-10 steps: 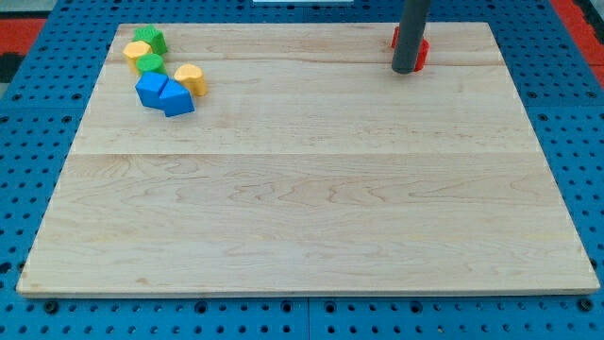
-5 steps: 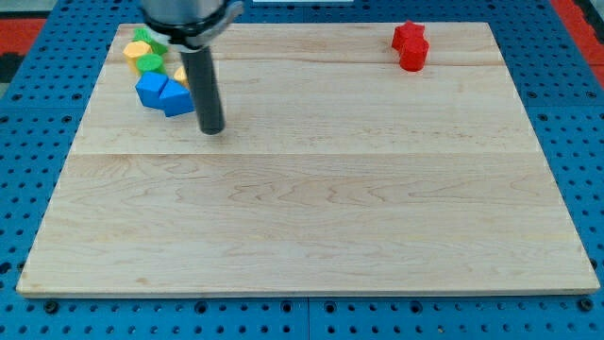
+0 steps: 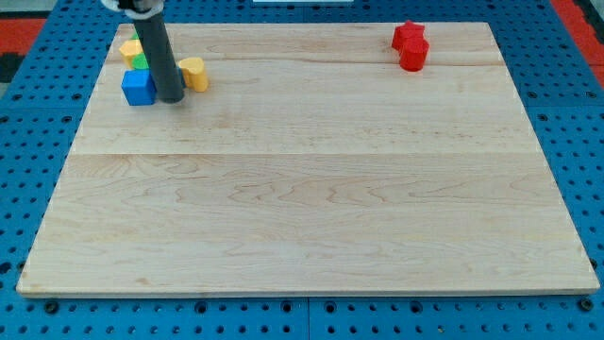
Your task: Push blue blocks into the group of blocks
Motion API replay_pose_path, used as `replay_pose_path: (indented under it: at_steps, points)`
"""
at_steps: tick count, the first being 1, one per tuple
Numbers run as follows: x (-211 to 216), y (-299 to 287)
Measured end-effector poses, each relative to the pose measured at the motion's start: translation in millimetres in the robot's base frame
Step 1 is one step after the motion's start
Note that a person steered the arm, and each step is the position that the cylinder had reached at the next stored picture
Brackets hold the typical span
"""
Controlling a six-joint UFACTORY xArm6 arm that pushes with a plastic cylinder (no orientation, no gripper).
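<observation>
My tip (image 3: 172, 97), the bottom end of a straight dark rod, sits on the pale wooden board (image 3: 311, 189) near the view's top left corner. It has no jaws to spread or press together; it is just one plain rod, and it holds nothing.

Just to the view's left of my tip is a blue cube-shaped block (image 3: 138, 87). It looks to be touching the rod, or very nearly so. I can see only a sliver of a second blue block, just to the view's right of the rod; the rod hides the rest of it.

Just to the view's right of my tip, a little higher up, is a yellow rounded block (image 3: 193, 73), close beside the rod. Up and to the view's left of my tip, past the blue block, a small bit of a green block (image 3: 139, 61) peeks out, and above that is a bit of another yellow block (image 3: 129, 47). The rod covers part of these, so their shapes are hard to make out.

Far off to the view's right of my tip, near the board's top edge, sit two red blocks (image 3: 411, 44) pressed together.

The board lies on a blue table with rows of small holes (image 3: 28, 142).
</observation>
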State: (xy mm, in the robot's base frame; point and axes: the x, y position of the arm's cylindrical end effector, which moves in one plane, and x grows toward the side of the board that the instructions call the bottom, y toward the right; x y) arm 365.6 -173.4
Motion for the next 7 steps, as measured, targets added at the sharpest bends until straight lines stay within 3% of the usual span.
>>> replay_pose_path:
  at_steps: [1, 2, 7]
  points:
    - [29.1, -29.1]
    - [20.7, -70.0]
    - [-36.8, -44.7]
